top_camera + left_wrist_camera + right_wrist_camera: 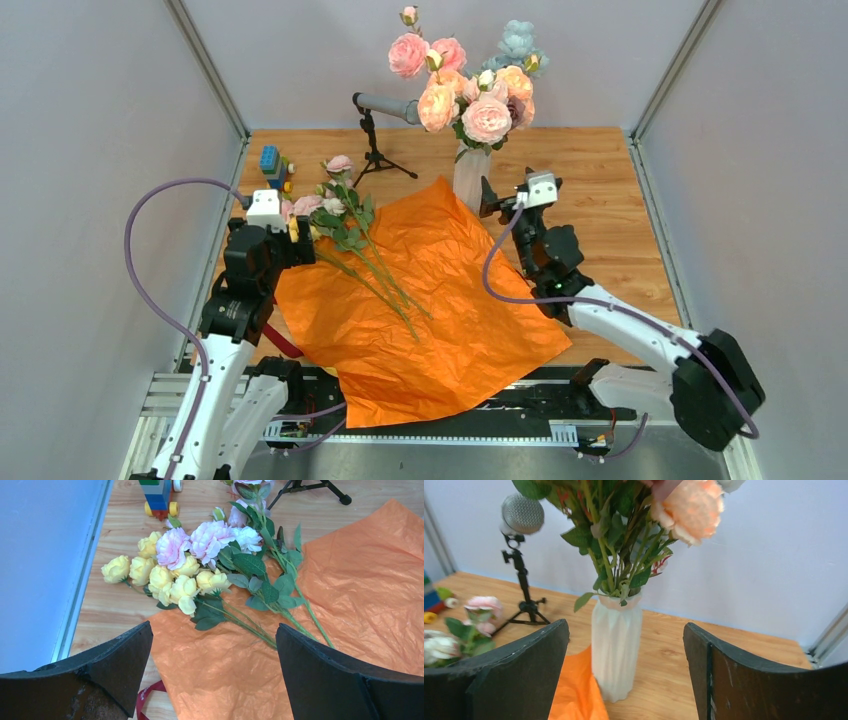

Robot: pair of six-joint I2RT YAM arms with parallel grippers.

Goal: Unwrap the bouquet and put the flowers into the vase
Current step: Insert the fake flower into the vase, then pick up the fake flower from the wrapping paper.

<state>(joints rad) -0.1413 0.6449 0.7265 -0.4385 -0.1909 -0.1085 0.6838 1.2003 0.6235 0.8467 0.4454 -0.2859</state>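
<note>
The white ribbed vase (470, 178) stands at the far corner of the flat orange paper (440, 310) and holds several pink, peach and pale blue flowers (470, 85). More flowers (345, 215), yellow and pink, lie loose with their stems on the paper's left part (200, 565). My left gripper (300, 232) hovers open just short of their stems (214, 627). My right gripper (500, 195) is open, close to the right of the vase (616, 647), with nothing between its fingers (625, 625). A dark red ribbon (150, 695) lies by the paper's left edge.
A black microphone stand (375, 140) is behind the paper, left of the vase. A toy block figure (272, 165) sits at the far left, near the flower heads. Grey walls close in the wooden table (600, 180) on three sides.
</note>
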